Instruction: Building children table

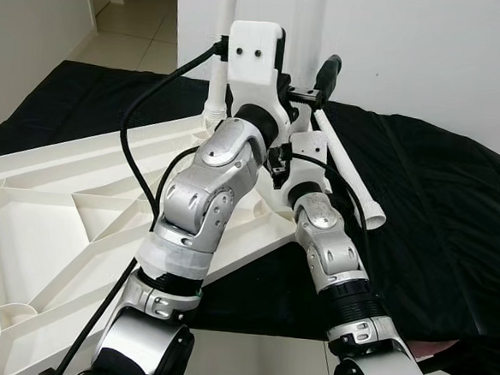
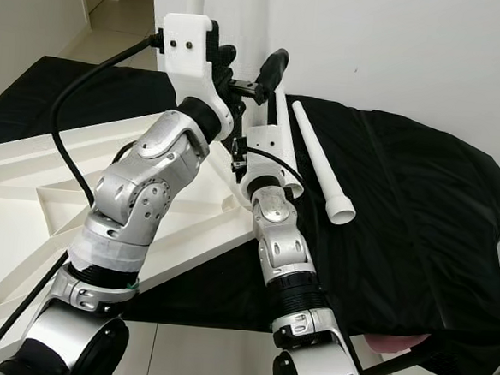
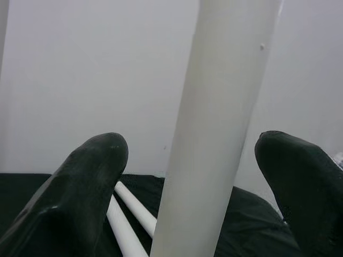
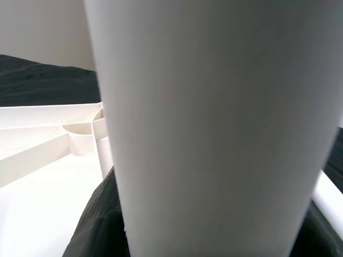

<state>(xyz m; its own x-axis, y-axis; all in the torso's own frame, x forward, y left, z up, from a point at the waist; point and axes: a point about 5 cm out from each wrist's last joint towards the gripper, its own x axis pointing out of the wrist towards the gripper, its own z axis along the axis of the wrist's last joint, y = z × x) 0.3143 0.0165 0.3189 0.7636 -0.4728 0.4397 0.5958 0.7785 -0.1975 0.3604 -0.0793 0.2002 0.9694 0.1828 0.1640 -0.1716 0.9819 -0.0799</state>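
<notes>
Upturned white tabletop [image 1: 50, 225] lies on the black cloth [image 1: 437, 209]. At its far corner stands an upright table leg [image 3: 214, 128]; left gripper [image 3: 193, 176] straddles another, fingers apart. Right gripper [image 2: 271, 73] beside it, grip unclear. 2 loose legs lie right of the tabletop.

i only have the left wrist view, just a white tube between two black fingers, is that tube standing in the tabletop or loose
Observer: It stands upright. The white plastic table leg is loose, not in a socket at the corner of the upside-down white ribbed tabletop.
Operator: is the other arm doing anything
Observer: Yes. The right gripper is raised beside the left gripper, at the same upright white leg.
Operator: any legs left to fit
Observer: Two loose white legs lie on the black cloth, right of both arms.
</notes>
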